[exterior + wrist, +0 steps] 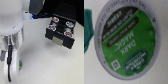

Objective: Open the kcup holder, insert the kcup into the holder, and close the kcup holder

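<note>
Your gripper (15, 64) sits low at the exterior view's left, under the bulky white arm (12, 22), and you cannot tell from either view how far its jaws stand apart. In its grip shows a speck of green, the kcup (21, 64). In the wrist view its green lid fills the picture. The kcup holder (60, 32) sits well apart, toward the exterior view's right, its drawer showing pods inside.

Pale desk (45, 62); dark backdrop (50, 6) beyond far edge; small blue glint (32, 18) near that edge; blurred teal object (87, 27) in wrist view.
</note>
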